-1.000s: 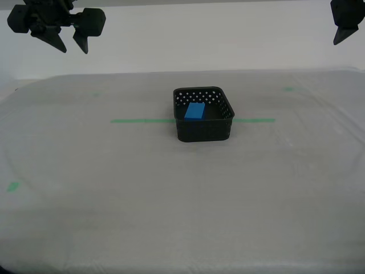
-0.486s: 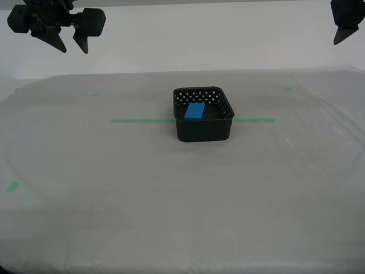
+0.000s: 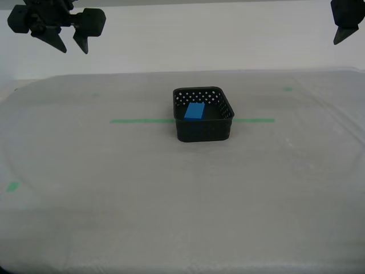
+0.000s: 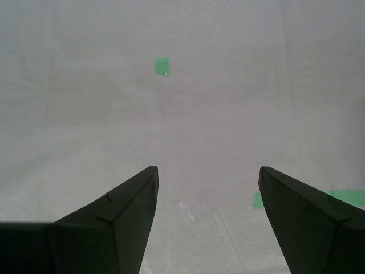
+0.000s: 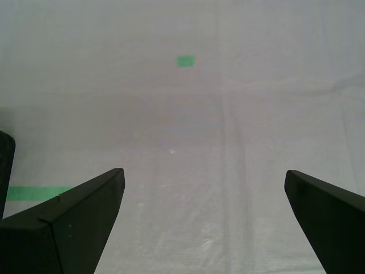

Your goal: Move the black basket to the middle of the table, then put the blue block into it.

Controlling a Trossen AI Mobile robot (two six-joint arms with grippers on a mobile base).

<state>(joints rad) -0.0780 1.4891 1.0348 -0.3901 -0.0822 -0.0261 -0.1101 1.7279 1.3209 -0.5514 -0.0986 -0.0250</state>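
Note:
The black basket (image 3: 203,128) stands mid-table on the long green tape line (image 3: 140,120). The blue block (image 3: 195,111) lies inside it, toward the wall on the exterior view's left. Both grippers hang high above the table, far from the basket. My second gripper (image 3: 74,50) is at the exterior view's top left; its wrist view shows it open (image 4: 208,168) and empty over bare sheeting. My first gripper (image 3: 340,35) is at the top right, partly cut off; its wrist view shows it open (image 5: 204,172) and empty. A black sliver (image 5: 5,165) at that view's edge looks like the basket.
The table (image 3: 182,200) is covered in whitish sheeting. Small green tape marks sit at the far left (image 3: 96,94), far right (image 3: 288,88) and near left (image 3: 12,186). Tape ends show in the second wrist view (image 4: 342,198) and the first wrist view (image 5: 37,193).

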